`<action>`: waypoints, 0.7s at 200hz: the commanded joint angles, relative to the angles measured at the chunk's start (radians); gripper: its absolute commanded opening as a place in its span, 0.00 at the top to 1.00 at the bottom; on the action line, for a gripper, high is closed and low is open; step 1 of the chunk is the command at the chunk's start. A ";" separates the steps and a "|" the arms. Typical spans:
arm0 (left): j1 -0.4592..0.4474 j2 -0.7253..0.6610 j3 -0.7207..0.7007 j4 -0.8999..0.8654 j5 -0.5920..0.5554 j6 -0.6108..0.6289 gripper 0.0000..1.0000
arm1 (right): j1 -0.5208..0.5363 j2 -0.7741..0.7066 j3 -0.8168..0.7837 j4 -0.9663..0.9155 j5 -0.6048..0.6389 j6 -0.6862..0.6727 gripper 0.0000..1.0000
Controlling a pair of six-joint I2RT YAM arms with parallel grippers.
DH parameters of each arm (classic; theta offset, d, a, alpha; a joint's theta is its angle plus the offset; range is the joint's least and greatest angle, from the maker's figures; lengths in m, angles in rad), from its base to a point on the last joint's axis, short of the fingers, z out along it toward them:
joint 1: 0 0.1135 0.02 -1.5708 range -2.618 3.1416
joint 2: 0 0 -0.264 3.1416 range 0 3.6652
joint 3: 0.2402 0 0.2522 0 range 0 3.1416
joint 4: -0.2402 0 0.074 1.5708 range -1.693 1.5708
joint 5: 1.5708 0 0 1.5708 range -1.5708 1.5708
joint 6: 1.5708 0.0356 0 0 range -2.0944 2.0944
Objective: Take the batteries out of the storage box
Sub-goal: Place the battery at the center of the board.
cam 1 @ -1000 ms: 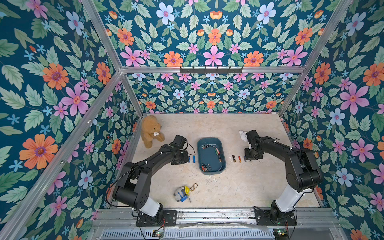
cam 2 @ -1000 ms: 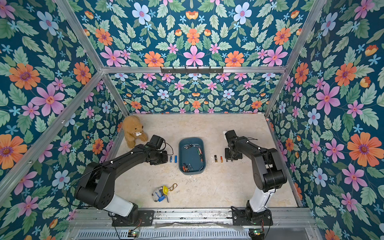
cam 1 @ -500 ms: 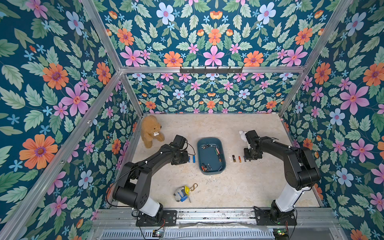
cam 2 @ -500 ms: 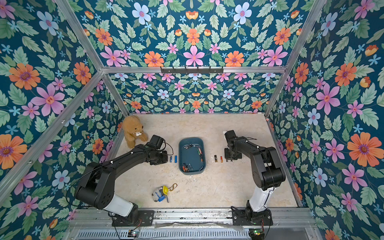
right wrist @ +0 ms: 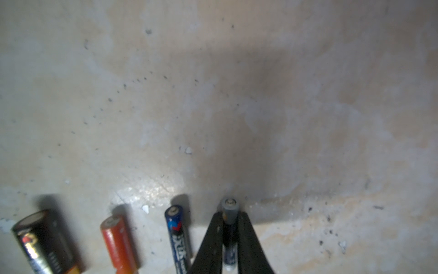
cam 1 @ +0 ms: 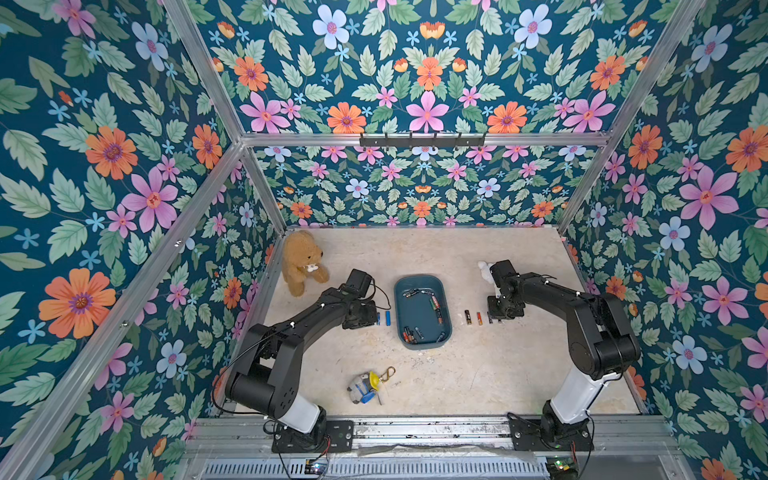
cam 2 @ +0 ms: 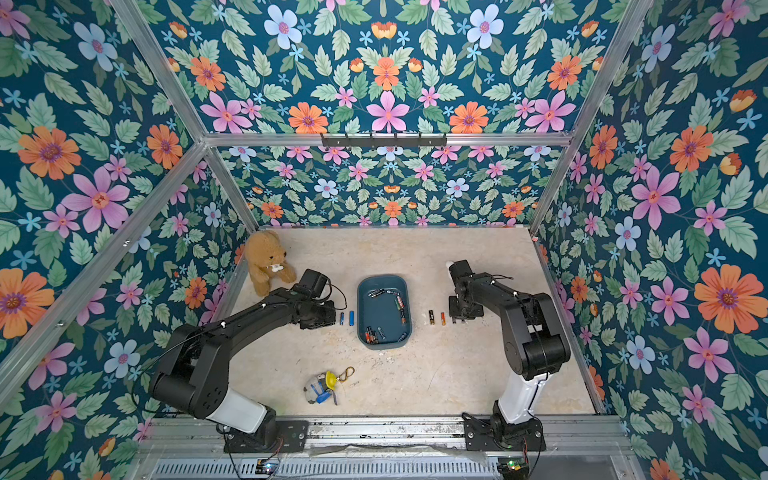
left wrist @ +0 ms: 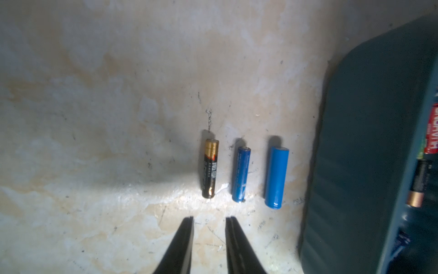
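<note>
Right claw [right wrist: 230, 215] clamped on grey-tipped battery [right wrist: 229, 234] lying on tabletop [right wrist: 237, 95]; left claw [left wrist: 209, 217] slightly parted, empty, just short of black-gold battery [left wrist: 210, 168].

One box [cam 1: 415, 313], one bear [cam 1: 300, 262] — seven batteries [left wrist: 276, 176] outside

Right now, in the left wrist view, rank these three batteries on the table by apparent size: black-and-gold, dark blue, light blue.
1. light blue battery: longest and thickest.
2. black-and-gold battery and dark blue battery: look about alike, so I won't rank them.
</note>
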 commanded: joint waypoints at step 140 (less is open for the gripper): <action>0.000 -0.010 0.043 -0.036 -0.013 -0.002 0.69 | 0.000 -0.056 0.052 -0.042 0.018 0.011 0.78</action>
